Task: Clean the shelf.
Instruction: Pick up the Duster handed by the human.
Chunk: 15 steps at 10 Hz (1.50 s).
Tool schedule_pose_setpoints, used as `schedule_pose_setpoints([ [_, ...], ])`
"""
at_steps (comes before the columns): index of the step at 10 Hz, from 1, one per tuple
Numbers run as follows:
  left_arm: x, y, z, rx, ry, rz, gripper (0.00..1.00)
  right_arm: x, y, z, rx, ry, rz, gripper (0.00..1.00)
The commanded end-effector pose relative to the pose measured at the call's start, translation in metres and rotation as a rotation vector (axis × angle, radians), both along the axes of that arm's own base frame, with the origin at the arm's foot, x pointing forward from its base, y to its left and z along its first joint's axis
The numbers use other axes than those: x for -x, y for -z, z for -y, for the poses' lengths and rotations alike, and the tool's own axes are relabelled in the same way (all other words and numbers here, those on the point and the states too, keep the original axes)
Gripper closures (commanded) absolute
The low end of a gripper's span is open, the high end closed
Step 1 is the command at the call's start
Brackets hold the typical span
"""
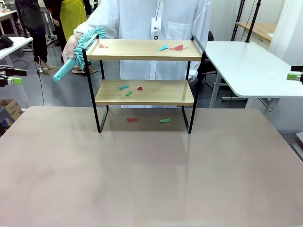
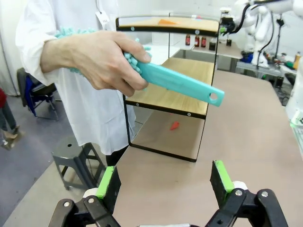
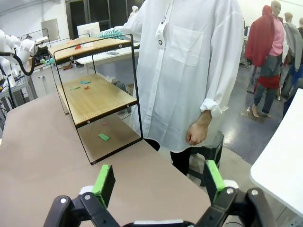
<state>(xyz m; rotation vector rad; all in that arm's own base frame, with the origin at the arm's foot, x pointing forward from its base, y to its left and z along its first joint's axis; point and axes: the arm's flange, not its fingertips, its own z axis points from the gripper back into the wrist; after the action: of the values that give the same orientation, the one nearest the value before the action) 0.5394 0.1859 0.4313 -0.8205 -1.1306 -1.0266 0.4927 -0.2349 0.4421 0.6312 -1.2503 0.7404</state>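
The shelf (image 1: 144, 92) stands at the far middle of the table, with paper scraps (image 1: 177, 47) on its top board, on its lower board (image 1: 124, 87) and on the table under it (image 1: 164, 120). A person's hand (image 1: 71, 47) holds a teal duster (image 1: 81, 49) at the top board's left end. In the left wrist view the duster (image 2: 182, 84) and hand (image 2: 102, 59) are close ahead, in front of the shelf (image 2: 165, 98). My left gripper (image 2: 165, 178) is open and holds nothing. My right gripper (image 3: 157, 178) is open too, facing the shelf (image 3: 94, 97) from its other end.
The brown table (image 1: 151, 179) stretches wide in front of the shelf. A white table (image 1: 246, 66) stands at the right. A grey stool (image 2: 78, 156) sits beside the person. The person's other hand (image 3: 196, 133) hangs down. People stand farther back.
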Motion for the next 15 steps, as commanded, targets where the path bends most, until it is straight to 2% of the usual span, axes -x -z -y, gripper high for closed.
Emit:
schedule_pose_setpoints([
  [1,0.012,-0.045,-0.001,-0.043,-0.098,-0.042,0.0,-0.001,-0.002,-0.002,0.002,0.0,0.002,0.0],
  [3,0.021,-0.1,-0.004,-0.167,-0.286,-0.199,0.0,-0.001,-0.002,-0.002,0.002,0.0,0.002,0.0],
  [4,0.035,-0.126,-0.001,-0.219,-0.346,-0.233,0.0,-0.001,-0.002,-0.002,0.002,0.0,0.002,0.0],
  [5,0.051,-0.151,0.006,-0.259,-0.388,-0.211,0.0,-0.001,-0.002,-0.002,0.002,0.0,0.002,0.0],
  [6,0.062,-0.169,0.014,-0.318,-0.469,-0.307,0.0,-0.001,-0.002,-0.002,0.002,0.0,0.002,0.0],
  [8,0.098,-0.196,0.048,-0.383,-0.608,-0.345,0.0,-0.001,-0.002,-0.002,0.002,0.0,0.002,0.0],
  [10,0.136,-0.21,0.091,-0.427,-0.689,-0.359,0.0,-0.001,-0.002,-0.002,0.002,0.0,0.002,0.0],
  [12,0.161,-0.215,0.141,-0.467,-0.743,-0.328,0.0,-0.001,-0.002,-0.002,0.002,0.0,0.002,0.0],
  [15,0.161,-0.2,0.199,-0.488,-0.793,-0.362,0.0,-0.001,-0.002,-0.002,0.002,0.0,0.002,0.0],
])
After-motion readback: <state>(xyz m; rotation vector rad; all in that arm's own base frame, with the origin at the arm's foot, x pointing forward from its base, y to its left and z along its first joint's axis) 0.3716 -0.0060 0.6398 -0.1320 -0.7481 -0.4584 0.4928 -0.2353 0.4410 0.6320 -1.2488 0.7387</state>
